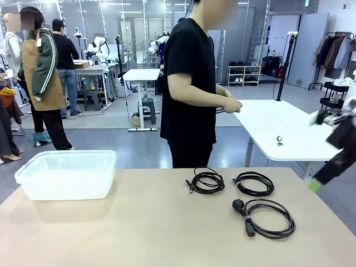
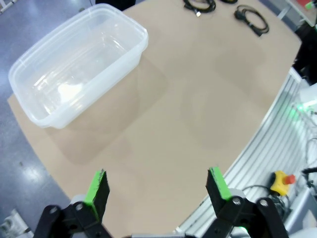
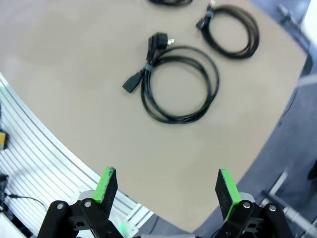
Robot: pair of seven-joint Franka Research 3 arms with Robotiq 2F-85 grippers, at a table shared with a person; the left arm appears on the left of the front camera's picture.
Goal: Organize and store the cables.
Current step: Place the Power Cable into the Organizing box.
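On the tan table (image 1: 139,222), three black cables lie coiled right of the middle. The far-left cable (image 1: 196,182) and the far-right cable (image 1: 236,180) sit side by side near the far edge, close but apart. The near cable (image 1: 239,204), a wider loop with two chunky plugs, lies closer to the robot. A clear plastic tub (image 1: 67,173) stands well apart at the table's left. The left claw (image 2: 157,181) hangs over bare table, fingers spread wide, gripping nothing. The right claw (image 3: 167,176) is equally wide, with nothing in its grasp, above the table's edge short of the near cable. Beyond the table a person holds both hands (image 1: 231,104) together.
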